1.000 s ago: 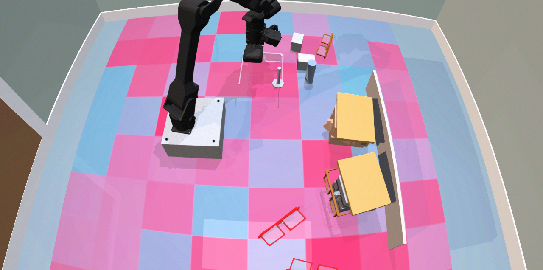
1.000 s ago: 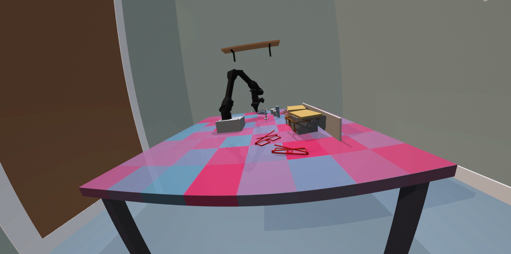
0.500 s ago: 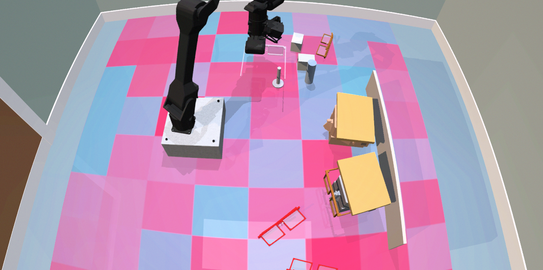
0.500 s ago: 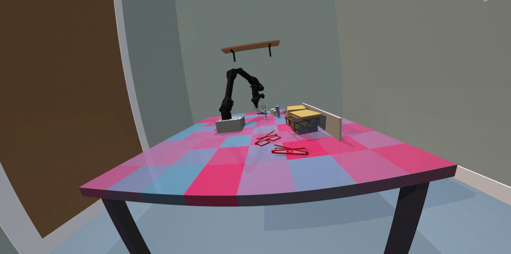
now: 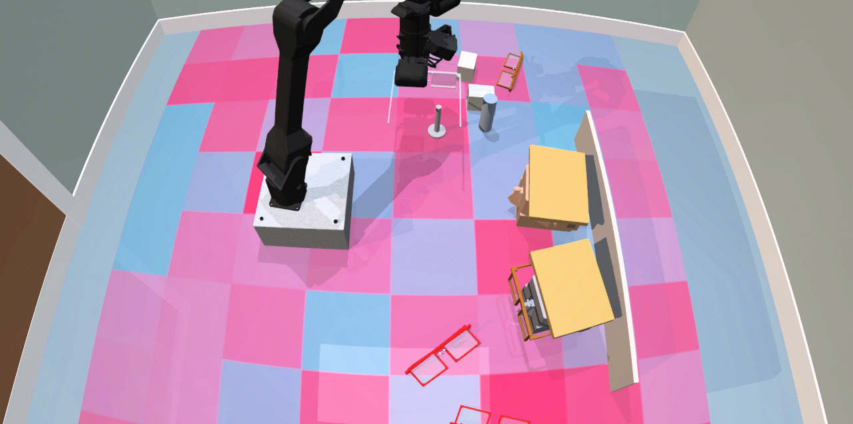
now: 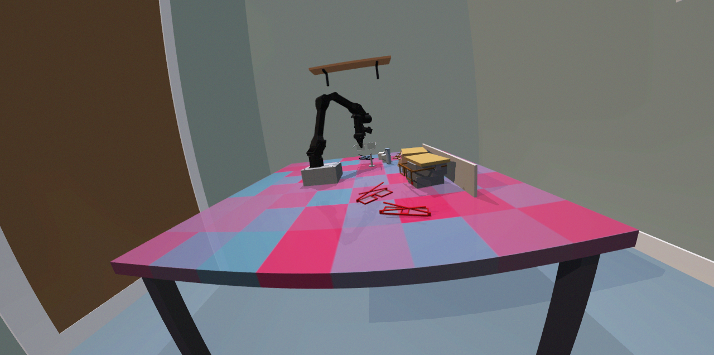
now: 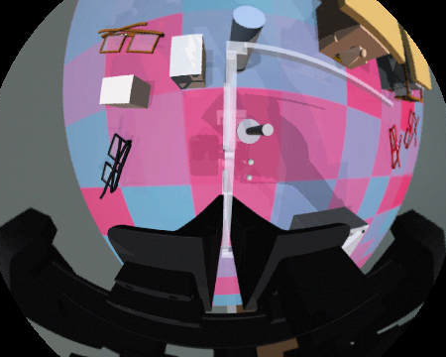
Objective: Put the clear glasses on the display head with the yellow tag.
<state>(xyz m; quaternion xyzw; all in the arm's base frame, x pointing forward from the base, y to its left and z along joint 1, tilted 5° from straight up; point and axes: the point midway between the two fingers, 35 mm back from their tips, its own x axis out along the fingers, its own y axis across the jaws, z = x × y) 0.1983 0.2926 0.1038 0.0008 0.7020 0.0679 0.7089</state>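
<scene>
My gripper (image 6: 361, 146) (image 7: 225, 200) is shut on the clear glasses (image 5: 460, 100) (image 7: 230, 99), at the left lens in the top view. The glasses hang above the table with the temples open, pointing toward the near side in the top view. A tan head (image 5: 523, 207) (image 7: 349, 47) stands to the right, well away from the gripper, under a flat yellow top. A small yellow spot shows low on its face in the wrist view; it looks like the tag. The other head (image 5: 538, 309) is dark grey, has a similar top and wears brown glasses (image 5: 523, 317).
A thin post (image 5: 438, 117) (image 7: 268, 130) on a round base stands close to the held glasses. A grey-blue cylinder (image 5: 487, 114) and two white boxes (image 5: 467, 65) (image 5: 480, 90) are right of it. A panel (image 5: 617, 314) stands behind the heads. Red, black and brown spare glasses lie around.
</scene>
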